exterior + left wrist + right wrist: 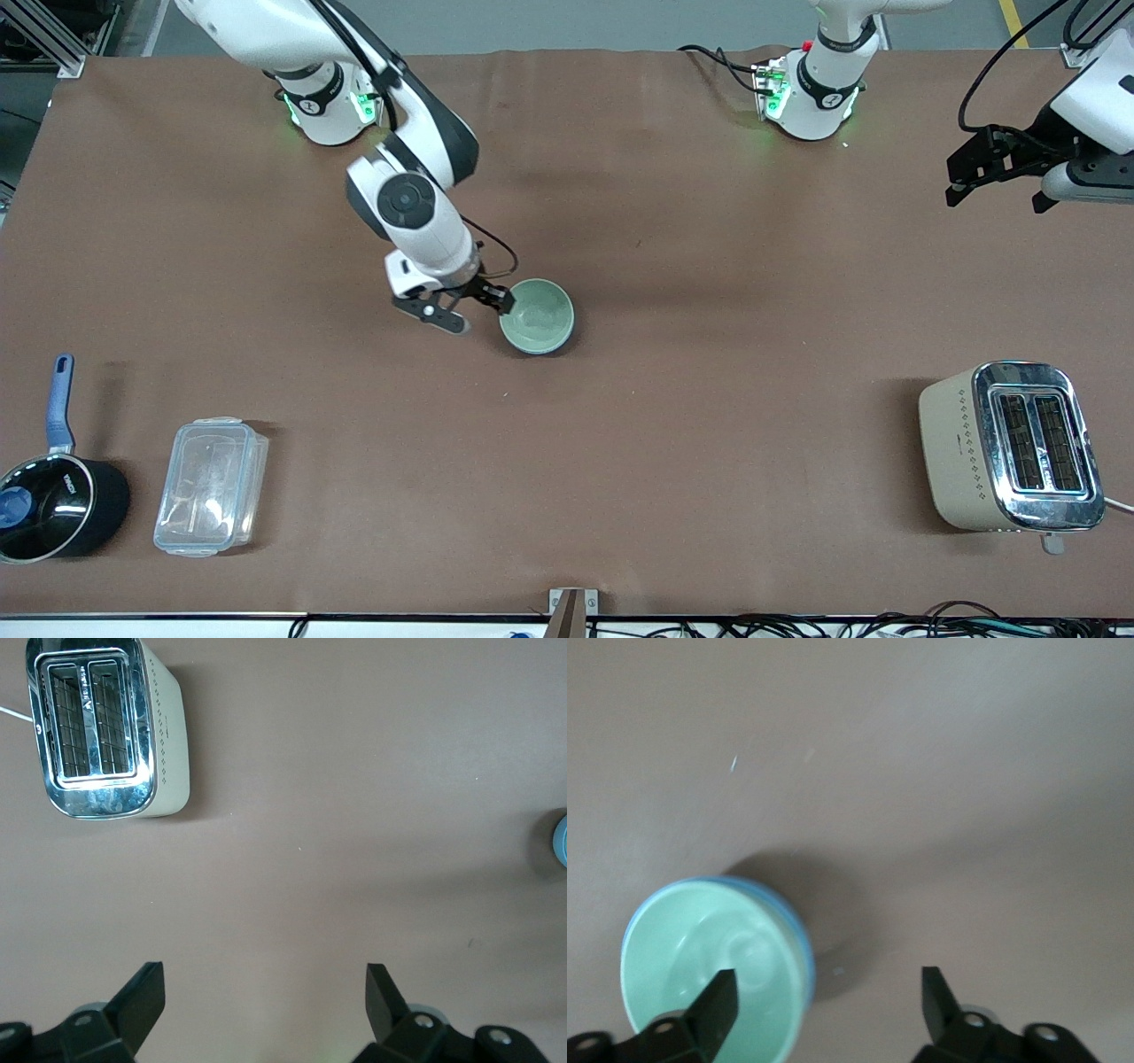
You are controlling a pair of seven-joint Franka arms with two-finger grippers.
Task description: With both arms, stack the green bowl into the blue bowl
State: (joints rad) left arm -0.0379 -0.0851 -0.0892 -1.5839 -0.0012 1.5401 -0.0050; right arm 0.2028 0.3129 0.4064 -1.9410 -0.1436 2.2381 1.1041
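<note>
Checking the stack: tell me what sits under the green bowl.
The pale mint-green bowl sits nested in the sky-blue bowl; only a blue rim edge shows, the rest is covered. The right hand is open beside it.

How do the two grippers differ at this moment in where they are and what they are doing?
The right gripper sits low at the table's middle, beside the green bowl, which is nested in the blue bowl. The left gripper hangs high over bare table at the left arm's end, where that arm waits, with the toaster below it. One right finger overlaps the bowl's rim; the left fingers have nothing near. Both are open and hold nothing.
</note>
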